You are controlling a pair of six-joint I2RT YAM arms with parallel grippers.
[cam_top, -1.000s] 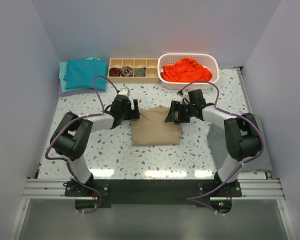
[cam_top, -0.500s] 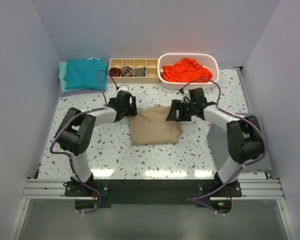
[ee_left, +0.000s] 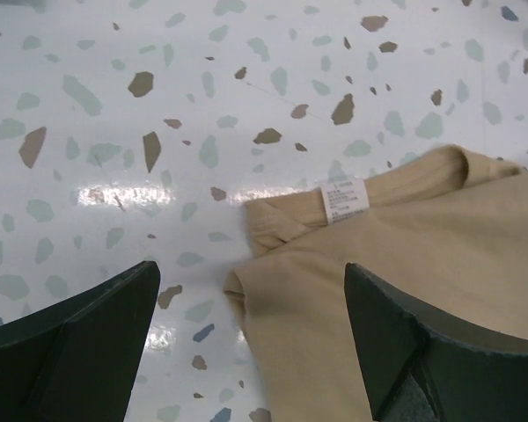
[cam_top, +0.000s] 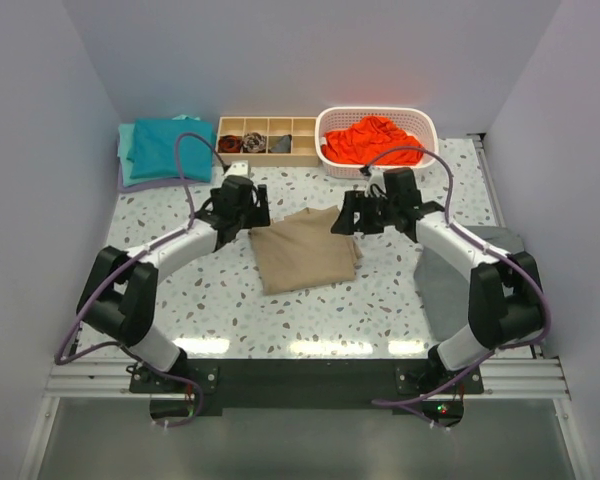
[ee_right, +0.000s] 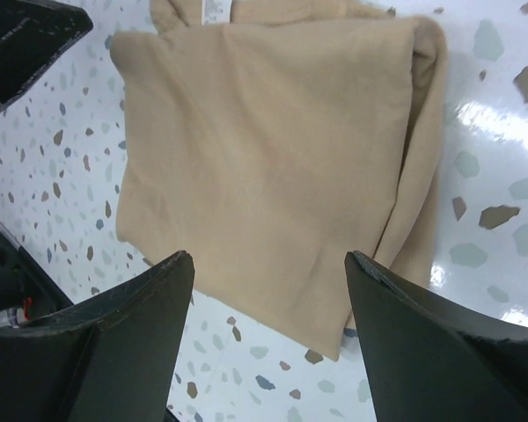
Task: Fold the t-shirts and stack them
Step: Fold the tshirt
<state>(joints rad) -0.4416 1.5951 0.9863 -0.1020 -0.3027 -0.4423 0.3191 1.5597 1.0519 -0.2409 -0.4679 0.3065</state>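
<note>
While both stand wide and empty, the left claw (cam_top: 253, 212) hangs by the collar corner of the folded tan shirt (cam_top: 305, 252), which lies mid-table with its long axis left-to-right, and sits nearer the teal stack (cam_top: 165, 147) than the right claw (cam_top: 342, 219).

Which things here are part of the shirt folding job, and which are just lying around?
Job: tan t-shirt, teal t-shirts, orange-red shirt in the white basket.
Lying about: wooden tray with rolled socks, grey cloth.
</note>
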